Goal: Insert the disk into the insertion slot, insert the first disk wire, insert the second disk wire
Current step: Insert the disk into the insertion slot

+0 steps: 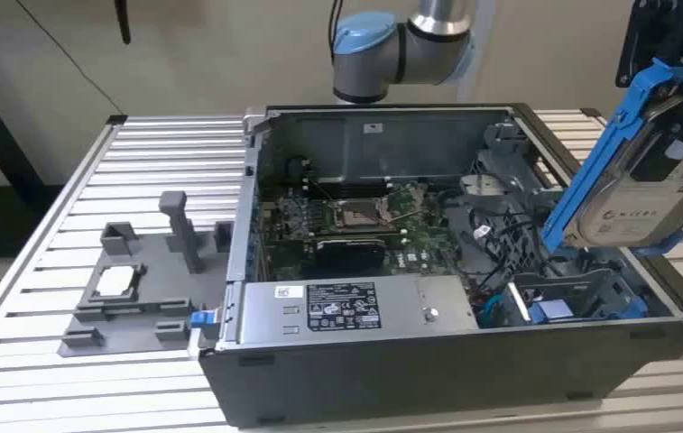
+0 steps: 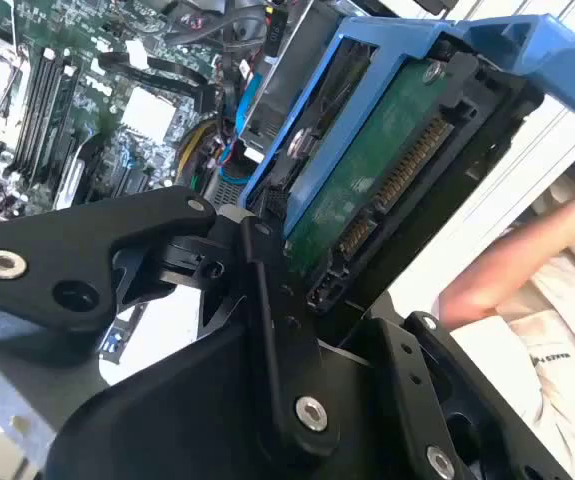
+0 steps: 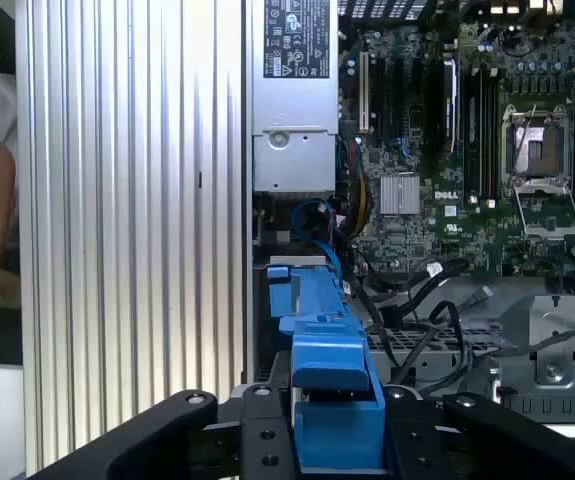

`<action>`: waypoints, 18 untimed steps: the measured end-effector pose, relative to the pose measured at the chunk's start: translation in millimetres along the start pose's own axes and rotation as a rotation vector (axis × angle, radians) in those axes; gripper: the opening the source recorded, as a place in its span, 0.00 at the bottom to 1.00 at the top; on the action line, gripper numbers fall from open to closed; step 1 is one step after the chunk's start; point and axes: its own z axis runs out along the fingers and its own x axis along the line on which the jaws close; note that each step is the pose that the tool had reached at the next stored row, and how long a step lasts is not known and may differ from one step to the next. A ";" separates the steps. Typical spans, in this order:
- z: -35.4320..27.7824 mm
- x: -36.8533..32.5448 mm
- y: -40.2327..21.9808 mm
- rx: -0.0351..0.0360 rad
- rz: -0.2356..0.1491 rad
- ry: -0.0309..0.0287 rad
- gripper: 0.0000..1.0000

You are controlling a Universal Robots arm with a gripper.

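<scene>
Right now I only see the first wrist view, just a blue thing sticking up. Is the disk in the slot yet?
Observer: No. In the exterior view the disk hangs tilted above the insertion slot, not in it.
Operator: Can you see its sticker?
Observer: Yes, the exterior view shows its silver face with a pale label.
Operator: What's on the other side?
Observer: In the second wrist view, a green circuit board with a row of connector pins.
</scene>
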 end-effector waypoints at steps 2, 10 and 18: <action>0.0 0.0 0.0 0.0000 0.000 0.0000 0.33; 0.0 0.0 0.0 0.0000 0.000 0.0001 0.33; 7.4 0.0 -0.4 0.0008 0.000 0.0000 0.33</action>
